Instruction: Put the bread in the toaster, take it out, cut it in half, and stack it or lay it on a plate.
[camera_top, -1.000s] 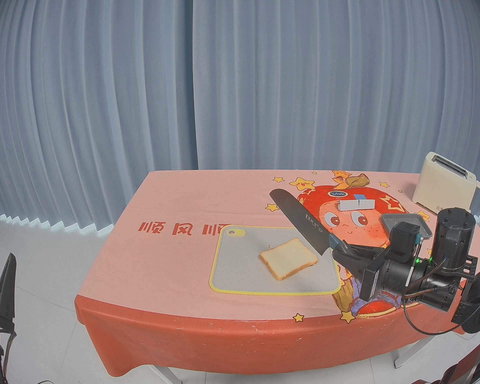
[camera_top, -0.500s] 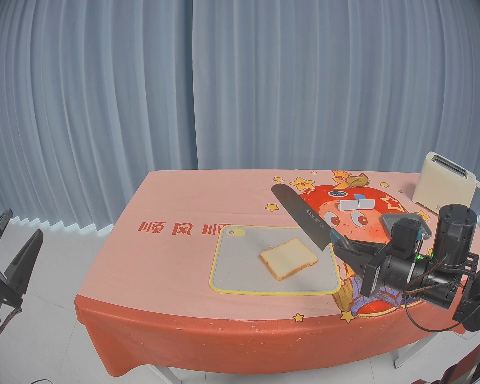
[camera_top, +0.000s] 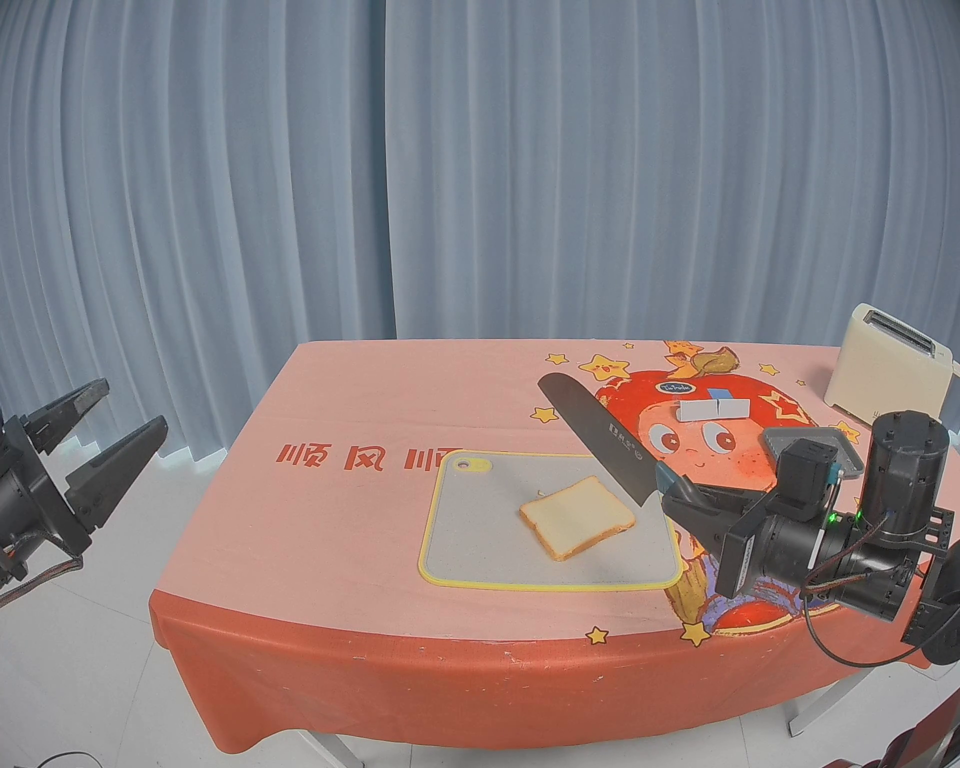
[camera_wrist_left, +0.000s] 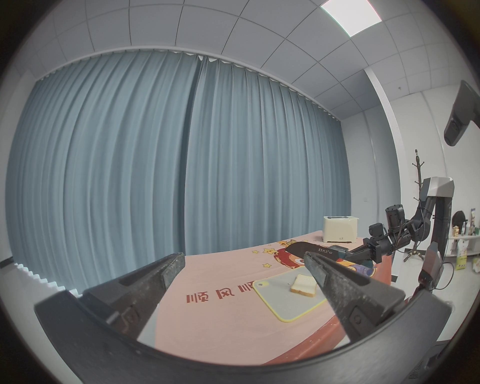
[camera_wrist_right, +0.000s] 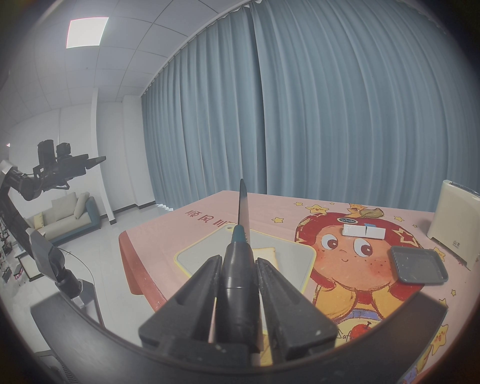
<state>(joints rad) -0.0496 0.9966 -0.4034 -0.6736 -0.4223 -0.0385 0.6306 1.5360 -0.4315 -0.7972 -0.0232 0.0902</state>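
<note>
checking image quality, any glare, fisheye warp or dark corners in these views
Head view: even, soft light, no glare; the pale square bread slice throws only a faint shadow on the grey yellow-rimmed cutting board. Left wrist view: strong fisheye, black corners, a bright ceiling light panel. Right wrist view: same fisheye, dark corners, lit ceiling panel.

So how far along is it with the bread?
The pale square bread slice lies whole on the grey, yellow-rimmed cutting board, away from the cream toaster; whether it is toasted, I cannot tell. In hand: the right gripper holds the dark-bladed knife raised beside the board. Left: cutting it in half and laying it on the grey plate.
</note>
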